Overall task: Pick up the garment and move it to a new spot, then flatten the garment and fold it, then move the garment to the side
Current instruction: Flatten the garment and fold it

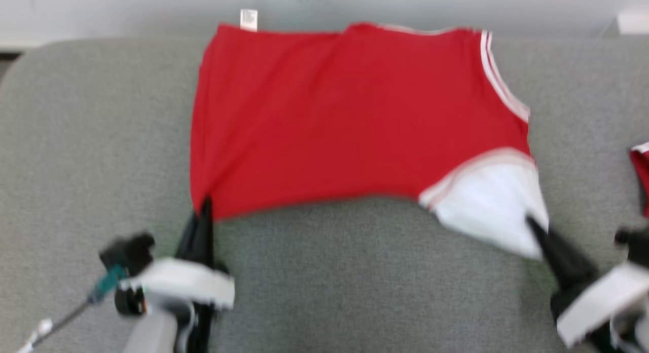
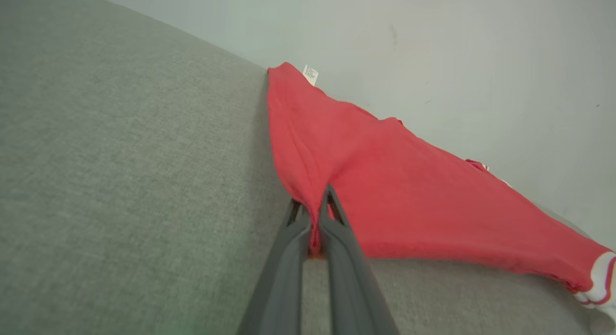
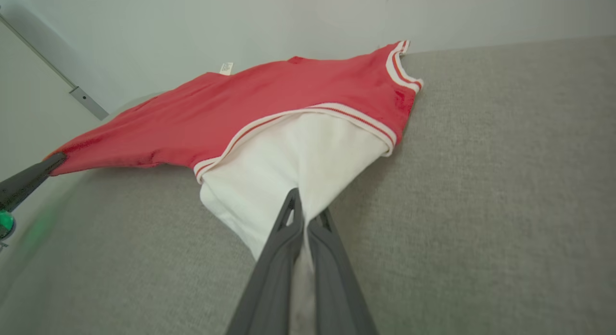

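A red garment [image 1: 345, 119] with white striped trim and one white section is held up by both grippers, stretched out above a grey fabric-covered worktop [image 1: 91, 140]. Its far edge is reaching the back of the surface, close to a pale wall. A small white label [image 1: 248, 19] is sticking up at its far left corner. The left gripper [image 1: 205, 206] is pinching the near left corner of the red cloth, its two dark fingers pressed together with fabric bunching between them. The right gripper [image 1: 532, 223] is pinching the white section at the near right corner, its fingers likewise clamped on the cloth. The garment's near edge is curving away between the two grips. Another piece of red cloth [image 1: 641, 175] is showing at the right edge of the head view, apart from the garment.
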